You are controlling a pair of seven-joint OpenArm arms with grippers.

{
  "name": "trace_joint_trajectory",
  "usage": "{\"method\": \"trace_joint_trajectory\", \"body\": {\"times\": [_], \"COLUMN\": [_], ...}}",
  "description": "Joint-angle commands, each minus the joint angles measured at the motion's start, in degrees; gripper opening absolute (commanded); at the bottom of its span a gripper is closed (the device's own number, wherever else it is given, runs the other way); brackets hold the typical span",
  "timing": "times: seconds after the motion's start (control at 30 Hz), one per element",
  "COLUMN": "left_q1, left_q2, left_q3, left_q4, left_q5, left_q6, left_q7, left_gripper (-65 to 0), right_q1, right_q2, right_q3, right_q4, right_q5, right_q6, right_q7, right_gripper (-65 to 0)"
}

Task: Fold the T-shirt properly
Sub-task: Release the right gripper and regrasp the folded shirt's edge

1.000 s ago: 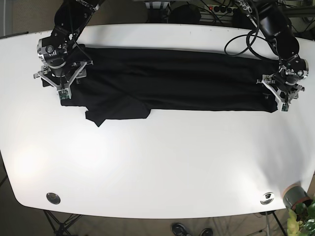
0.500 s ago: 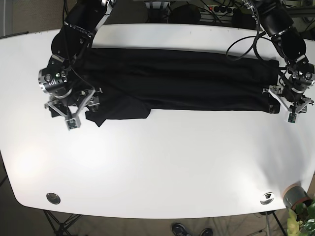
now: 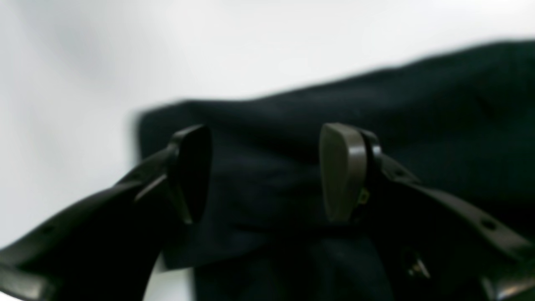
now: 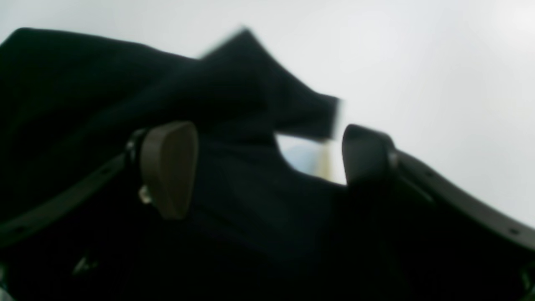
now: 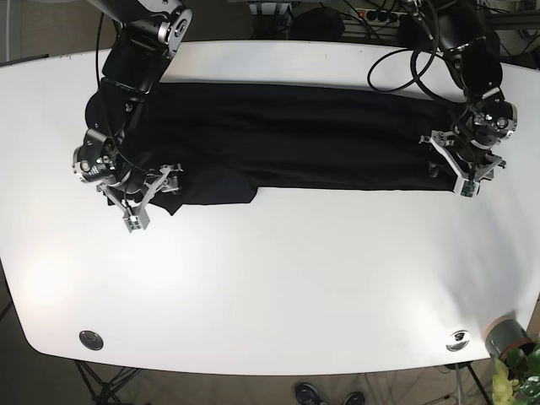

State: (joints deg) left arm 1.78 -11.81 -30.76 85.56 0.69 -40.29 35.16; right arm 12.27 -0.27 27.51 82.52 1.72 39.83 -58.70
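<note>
The black T-shirt (image 5: 304, 135) lies as a long flat band across the far half of the white table (image 5: 278, 287), with a sleeve flap (image 5: 215, 190) sticking out at its lower left. My right gripper (image 5: 135, 201) is open over that left end. In the right wrist view its gripper (image 4: 267, 167) straddles dark cloth (image 4: 250, 200) next to a sleeve point (image 4: 267, 92). My left gripper (image 5: 462, 171) is open over the shirt's right end. In the left wrist view its gripper (image 3: 265, 173) straddles the cloth (image 3: 267, 138) near a corner.
Two metal discs (image 5: 91, 340) (image 5: 458, 340) sit near the table's front edge. A grey pot with a plant (image 5: 509, 337) stands off the front right corner. Cables (image 5: 413, 59) hang at the back right.
My right gripper moved toward the front, from the shirt's left end to beside the sleeve flap. My left gripper moved out to the right, then came back left onto the shirt's right end.
</note>
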Motion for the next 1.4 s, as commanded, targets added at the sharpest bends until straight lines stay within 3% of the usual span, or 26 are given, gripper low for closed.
{"method": "trace_joint_trajectory", "body": {"times": [0.0, 0.17, 0.3, 0.4, 0.73, 0.9, 1.0, 1.3, 1.37], "left_q1": [-0.5, -0.2, -0.2, -0.2, -0.1, -0.2, -0.2, -0.2, -0.2], "left_q2": [-0.8, -0.8, -0.9, -0.9, -0.9, -0.9, -0.9, -0.9, -0.9], "left_q3": [-0.3, -0.2, -0.2, -0.2, 0.0, 0.0, 0.0, 0.1, 0.1], "left_q4": [-0.9, -3.7, -5.0, -5.6, -6.0, -6.0, -6.0, -6.0, -6.7], "left_q5": [-0.7, -0.7, -0.7, -0.7, -0.7, -0.7, -0.7, -0.7, -0.7], "left_q6": [0.3, 0.3, 0.3, 0.3, 0.3, 0.3, 0.3, 0.3, 0.3], "left_q7": [-1.2, -1.3, -1.4, -1.4, -1.4, -1.4, -1.4, -1.4, -1.4], "left_gripper": [-26.7, -26.7, -26.7, -26.7, -26.7, -26.7, -26.7, -26.7, -26.7], "right_q1": [1.6, 1.6, 1.1, -0.3, -1.3, -1.1, -0.1, 0.1, -0.1], "right_q2": [0.1, -0.2, -1.4, -1.4, -1.6, -1.4, -1.4, -1.9, -1.9], "right_q3": [-0.2, -0.3, -1.6, -2.2, -2.2, -2.2, -2.2, -2.2, -2.1], "right_q4": [-2.1, -2.0, -1.0, 1.3, 0.6, -0.5, -0.6, -0.3, 0.6], "right_q5": [1.2, 1.3, 2.0, 3.3, 5.3, 5.4, 5.5, 5.5, 5.5], "right_q6": [0.17, 0.17, 0.17, 0.17, 0.17, 0.17, 0.17, 0.17, 0.17], "right_q7": [2.3, 2.7, 1.9, 1.1, 1.1, 1.1, 1.1, 0.9, 0.9], "right_gripper": [-13.3, -16.0, -27.3, -32.0, -23.3, -25.0, -31.4, -61.5, -63.3]}}
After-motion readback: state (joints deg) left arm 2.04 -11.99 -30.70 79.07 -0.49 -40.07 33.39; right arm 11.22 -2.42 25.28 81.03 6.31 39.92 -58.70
